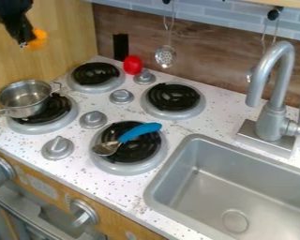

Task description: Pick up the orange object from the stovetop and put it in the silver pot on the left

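At the upper left, my black gripper (25, 41) hangs high in front of the wood panel, shut on a small orange object (37, 38). Below it, a metal pot (25, 99) stands upright on the left burner, partly over its black coil. A spoon with a blue handle (138, 131) lies across the front burner (131, 167), its metal bowl toward the left. By the back wall, a red rounded object (132, 65) sits beside a stove knob.
Two more burners (97, 75) (174, 97) are at the back, with grey knobs (121, 96) between burners. A sink (234, 187) and tall faucet (274, 108) stand at the right. A slotted utensil (166, 56) hangs on the back wall.
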### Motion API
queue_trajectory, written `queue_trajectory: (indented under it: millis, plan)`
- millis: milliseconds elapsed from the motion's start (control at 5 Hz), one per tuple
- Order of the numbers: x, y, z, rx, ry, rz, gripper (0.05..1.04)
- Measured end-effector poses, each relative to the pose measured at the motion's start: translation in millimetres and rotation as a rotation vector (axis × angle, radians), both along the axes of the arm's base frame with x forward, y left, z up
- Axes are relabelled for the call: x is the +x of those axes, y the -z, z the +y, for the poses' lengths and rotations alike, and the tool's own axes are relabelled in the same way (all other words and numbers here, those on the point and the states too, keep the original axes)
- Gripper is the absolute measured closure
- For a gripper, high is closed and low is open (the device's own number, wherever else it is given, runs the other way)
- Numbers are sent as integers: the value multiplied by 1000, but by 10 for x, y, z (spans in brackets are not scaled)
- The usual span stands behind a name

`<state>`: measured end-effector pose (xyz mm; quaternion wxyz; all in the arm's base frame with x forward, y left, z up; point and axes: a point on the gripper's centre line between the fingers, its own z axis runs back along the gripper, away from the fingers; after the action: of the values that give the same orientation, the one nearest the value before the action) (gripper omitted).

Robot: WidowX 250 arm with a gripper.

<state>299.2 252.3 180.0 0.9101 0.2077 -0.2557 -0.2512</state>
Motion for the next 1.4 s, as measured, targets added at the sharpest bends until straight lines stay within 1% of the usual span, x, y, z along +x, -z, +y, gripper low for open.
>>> queue_trajectory:
  millis: [200,400,600,800,1000,1200,1400]
  plan:
    - [-134,135,283,7,-101,53,979]
    - [-209,268,376,20,-98,103,979]
    - [-263,431,415,31,-96,162,979]
    - [-226,670,418,23,-69,205,979]
    - [-157,828,396,-13,-62,197,979]
    - [-64,1045,334,-49,-41,214,979]
    - [51,1021,313,-52,-26,194,959]
